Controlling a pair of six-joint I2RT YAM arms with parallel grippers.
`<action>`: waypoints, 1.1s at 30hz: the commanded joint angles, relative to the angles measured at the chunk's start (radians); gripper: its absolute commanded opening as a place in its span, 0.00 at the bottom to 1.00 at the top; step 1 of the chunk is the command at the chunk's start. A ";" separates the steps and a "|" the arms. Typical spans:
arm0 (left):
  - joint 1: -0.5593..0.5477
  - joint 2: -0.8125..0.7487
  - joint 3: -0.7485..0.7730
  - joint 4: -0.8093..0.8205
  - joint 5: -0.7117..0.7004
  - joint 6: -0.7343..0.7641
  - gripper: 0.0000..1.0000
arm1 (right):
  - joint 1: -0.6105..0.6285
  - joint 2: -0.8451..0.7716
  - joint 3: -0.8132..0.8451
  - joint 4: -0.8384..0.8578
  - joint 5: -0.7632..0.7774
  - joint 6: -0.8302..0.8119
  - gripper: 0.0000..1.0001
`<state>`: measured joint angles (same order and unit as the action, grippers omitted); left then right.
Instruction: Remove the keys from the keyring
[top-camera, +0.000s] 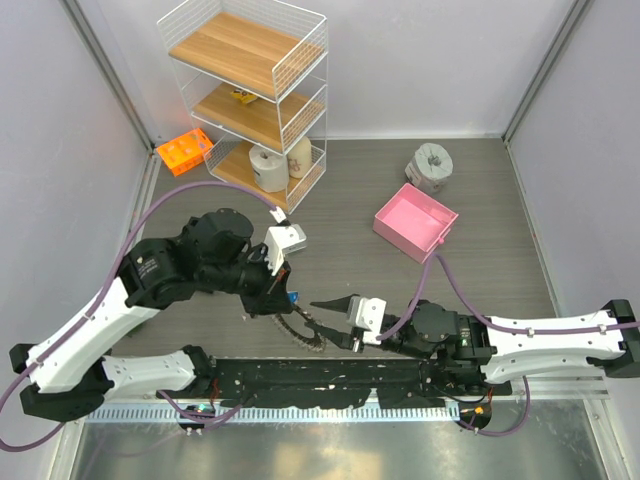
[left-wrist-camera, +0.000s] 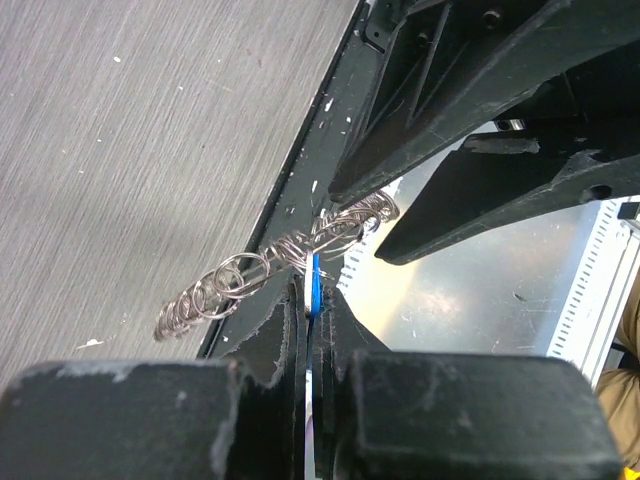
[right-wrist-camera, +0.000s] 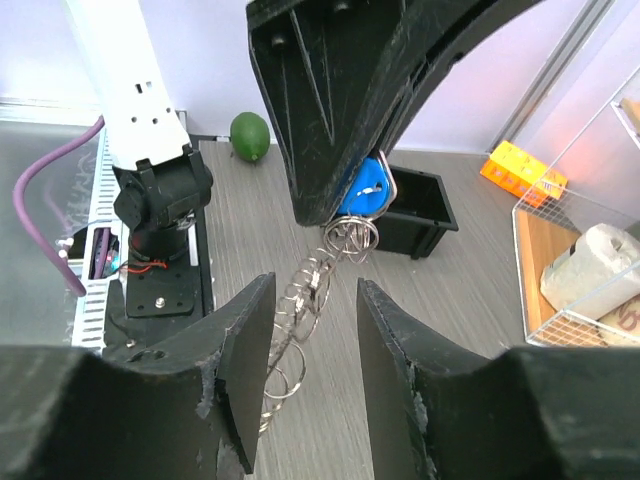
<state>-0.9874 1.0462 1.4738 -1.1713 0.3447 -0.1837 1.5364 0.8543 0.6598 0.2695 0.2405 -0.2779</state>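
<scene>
Though pinched tight on the flat blue-headed key (right-wrist-camera: 362, 190) with the black left gripper (left-wrist-camera: 312, 305) at near centre, risked losing it. Straddled the dangling thin silver wire keyring loops (left-wrist-camera: 235, 280) with the jaws of the black right gripper (right-wrist-camera: 315, 290) parted and empty; could have snagged them if tugged sideways.

One blue key (right-wrist-camera: 366, 190), one pink box (top-camera: 412, 220)

The grey wood-grain table (top-camera: 400, 290) carries a 3-tier white wire shelf (top-camera: 322, 60) in its far-left corner, with an orange block (top-camera: 185, 152) just beside it at the left edge. A grey roll (top-camera: 431, 165) stands near the far edge toward the right corner, and a pink tray (top-camera: 400, 240) lies near it, closer to the middle. In the right wrist view, 1 green round fruit (right-wrist-camera: 250, 136) lies left of centre, near a black open box (right-wrist-camera: 420, 215).
</scene>
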 joint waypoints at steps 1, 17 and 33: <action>-0.002 -0.002 0.043 0.056 0.037 -0.014 0.00 | 0.005 -0.003 0.023 0.059 -0.036 -0.064 0.44; -0.002 -0.011 0.037 0.053 0.060 -0.023 0.00 | 0.005 0.080 0.089 0.068 -0.023 -0.122 0.46; -0.002 -0.014 0.029 0.059 0.083 -0.031 0.00 | -0.005 0.132 0.116 0.097 -0.023 -0.138 0.33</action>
<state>-0.9874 1.0515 1.4738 -1.1698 0.3889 -0.2039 1.5356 0.9775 0.7280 0.2935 0.2077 -0.4084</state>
